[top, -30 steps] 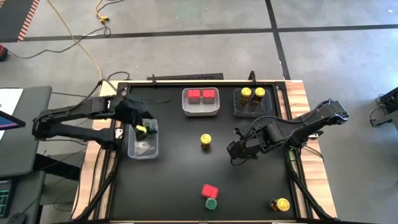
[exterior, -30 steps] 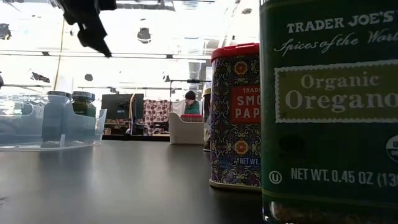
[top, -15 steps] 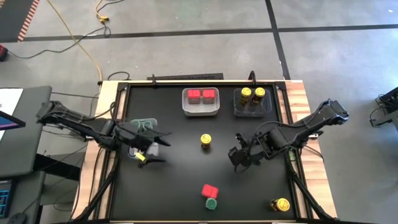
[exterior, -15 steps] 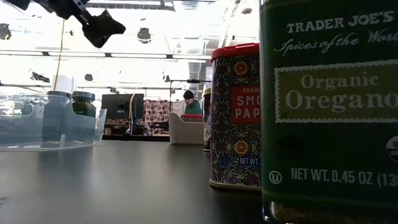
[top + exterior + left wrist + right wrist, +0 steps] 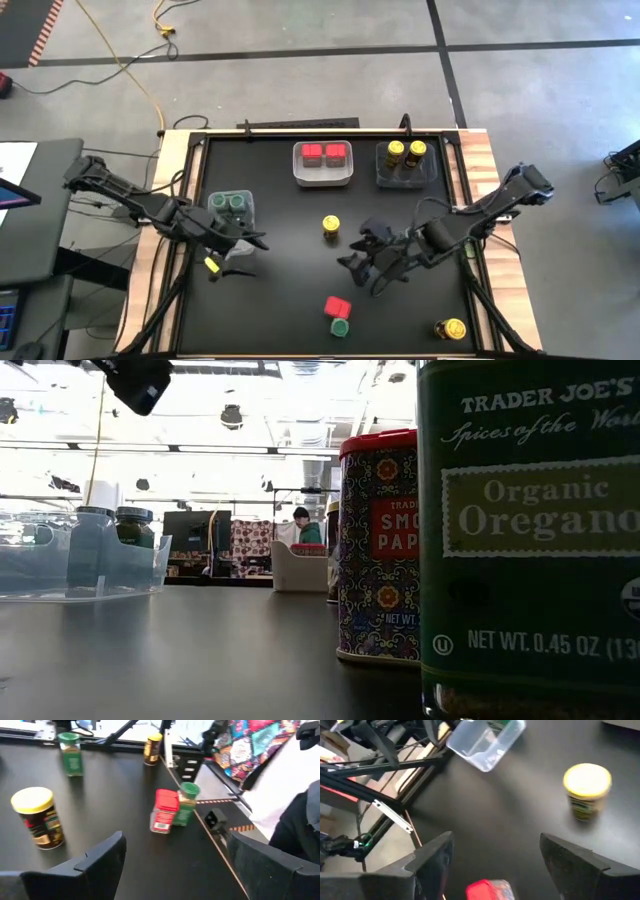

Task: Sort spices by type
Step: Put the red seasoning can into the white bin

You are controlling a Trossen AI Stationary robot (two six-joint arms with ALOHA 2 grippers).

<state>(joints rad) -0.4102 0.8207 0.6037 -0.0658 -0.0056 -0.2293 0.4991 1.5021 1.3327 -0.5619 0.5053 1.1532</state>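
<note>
Spices, by location on the black table (image 5: 290, 300). Near edge, centre: one red box (image 5: 338, 307) with a green-lidded jar (image 5: 340, 326) touching it on the near side. In the low view these two fill the right of the frame, the jar labelled oregano (image 5: 530, 540) in front, the red tin (image 5: 378, 545) just behind. Table centre: a lone yellow-lidded jar (image 5: 331, 227), upright. Near right corner: another yellow-lidded jar (image 5: 451, 328). Already grouped at the far side: two red boxes in the middle white tray (image 5: 323, 178), two yellow-lidded jars in the right tray (image 5: 405, 180); two green-lidded jars in the left tray (image 5: 232, 203).

Right gripper (image 5: 365, 262): above the table between the centre yellow jar and the red box/green jar pair, touching neither. Fingers spread wide, nothing between them. Its wrist view shows the yellow jar (image 5: 586, 791) ahead, beyond the open fingers, and the red box (image 5: 490, 889) at the frame edge between the two fingers (image 5: 432, 865).

Left gripper (image 5: 232, 258): just near-side of the left tray, over bare table, fingers apart and empty. Its wrist view looks across the table to the centre yellow jar (image 5: 37, 817), the red box (image 5: 163, 811) and green jar (image 5: 186, 803) pair; all well beyond the fingertips.
</note>
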